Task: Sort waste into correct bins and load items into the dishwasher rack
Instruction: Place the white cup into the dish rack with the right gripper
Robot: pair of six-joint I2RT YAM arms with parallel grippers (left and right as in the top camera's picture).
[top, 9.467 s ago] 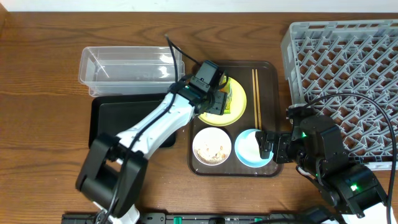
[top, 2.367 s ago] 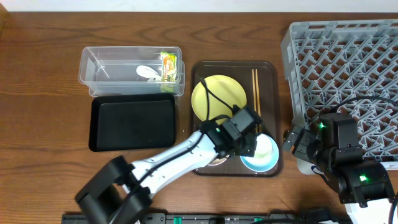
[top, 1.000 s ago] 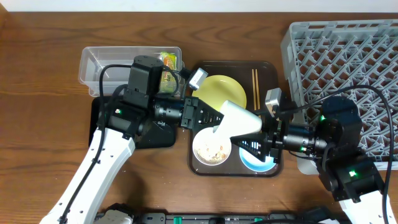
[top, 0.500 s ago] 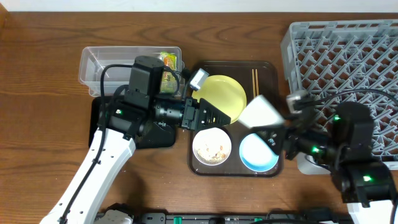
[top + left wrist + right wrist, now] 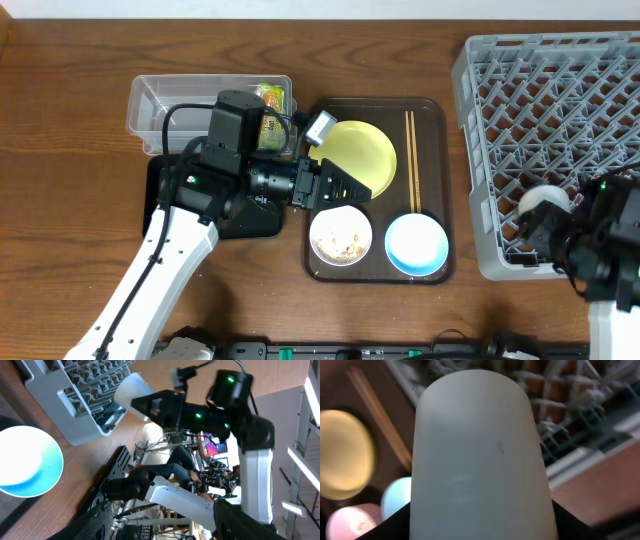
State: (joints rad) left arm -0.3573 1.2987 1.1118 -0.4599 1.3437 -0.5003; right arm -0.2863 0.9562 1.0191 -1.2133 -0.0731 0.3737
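Holds the right gripper point(image 5: 540, 215) over the near left corner of the large square grey plastic lattice rack point(image 5: 560, 90). Spreads the left gripper point(image 5: 350, 187) wide and empty above the round pale-yellow plate point(image 5: 368, 152). Clamps the small white cup point(image 5: 547, 197) in that right gripper, over the grid.

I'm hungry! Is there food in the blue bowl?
No, the light-blue bowl is empty; the crumbs lie in the white bowl beside it.

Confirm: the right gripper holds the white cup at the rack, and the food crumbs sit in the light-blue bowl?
No: the overhead view shows the food crumbs in the white bowl; the light-blue bowl is empty. The right gripper does hold the white cup at the rack.
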